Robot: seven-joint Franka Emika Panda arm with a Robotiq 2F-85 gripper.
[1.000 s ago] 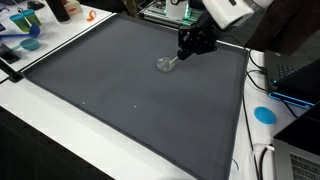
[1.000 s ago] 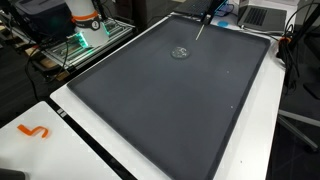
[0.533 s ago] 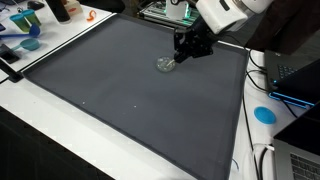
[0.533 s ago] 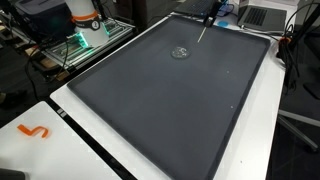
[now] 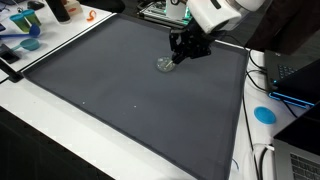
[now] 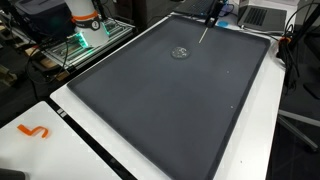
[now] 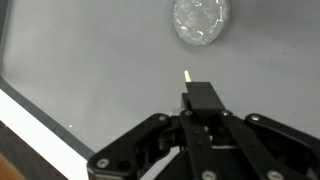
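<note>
- One thin, pale stick (image 6: 203, 31) is pinched tight in the clenched jaws, pointing down at the dark grey mat (image 5: 120, 90).
- It looks light and stiff. It could slip or snap, so a hold near its top seems best.
- Just ahead of the jaws lies a small, round, clear glass dish (image 7: 200, 20). It is likely fragile.

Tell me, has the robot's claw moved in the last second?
Yes, slightly. In an exterior view the gripper, shut on a thin stick, has shifted left, toward the clear round dish on the grey mat.
</note>
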